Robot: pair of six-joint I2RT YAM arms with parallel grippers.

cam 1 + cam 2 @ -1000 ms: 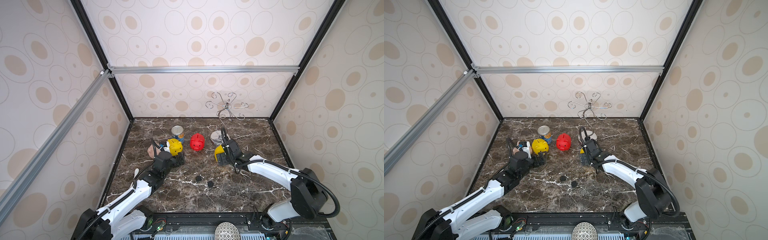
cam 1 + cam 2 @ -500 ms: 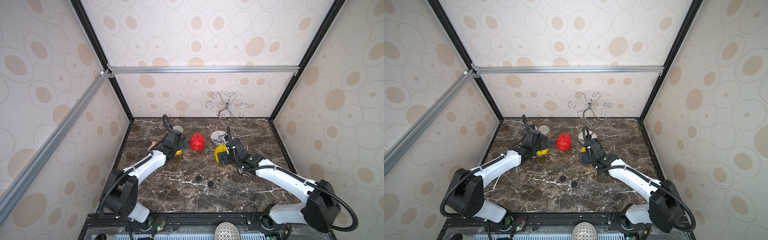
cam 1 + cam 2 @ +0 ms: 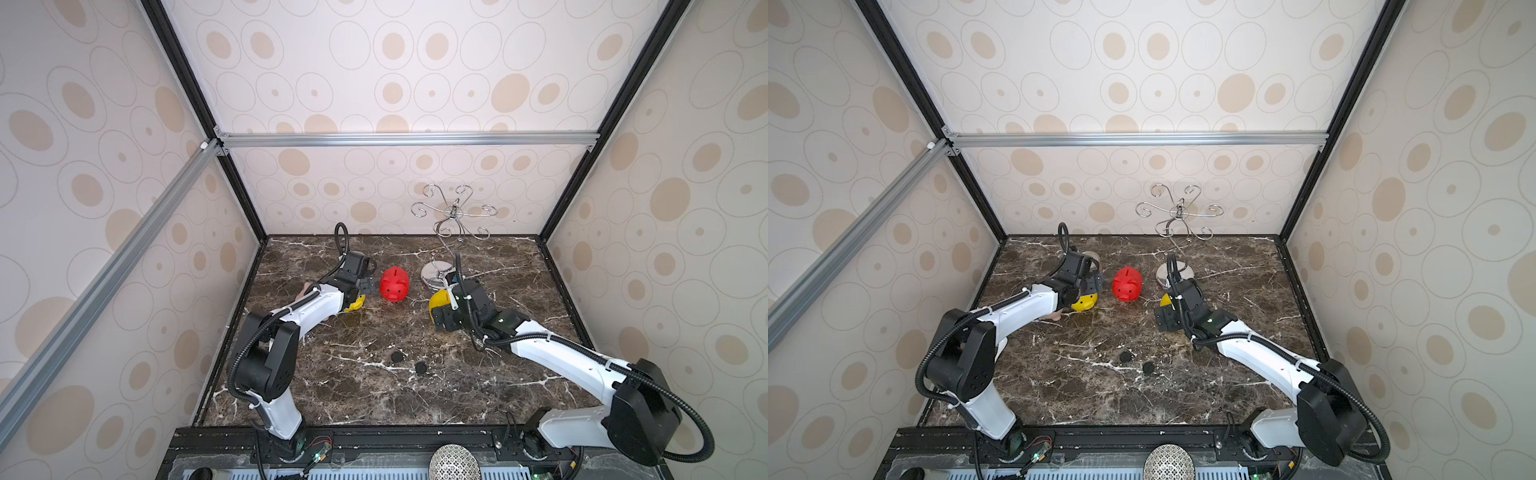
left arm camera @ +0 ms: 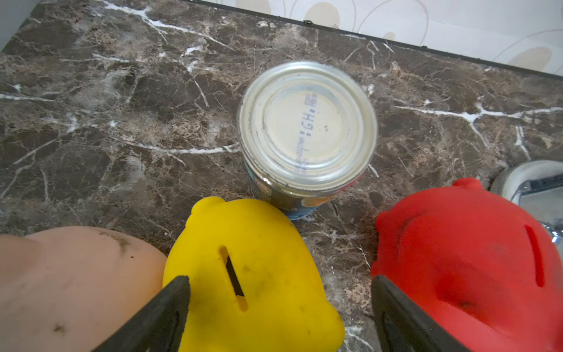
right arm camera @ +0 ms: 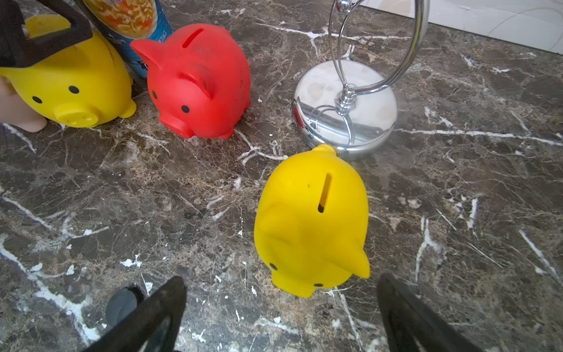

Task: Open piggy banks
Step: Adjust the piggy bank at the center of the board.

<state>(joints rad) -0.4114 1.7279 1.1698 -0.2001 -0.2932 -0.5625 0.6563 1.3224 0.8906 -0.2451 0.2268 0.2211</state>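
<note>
Both agape — left tool (image 4: 277,279) astride smooth rounded yellow pig (image 4: 268,237), right tool (image 5: 281,277) empty.

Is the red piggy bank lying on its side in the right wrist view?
No, the red piggy bank stands upright on its feet on the table, with its coin slot on top.

Left tool (image 4: 278,280) and right tool (image 5: 281,277) both gape, angled downward.

Overhead pair, close wrists (probably downward)
</note>
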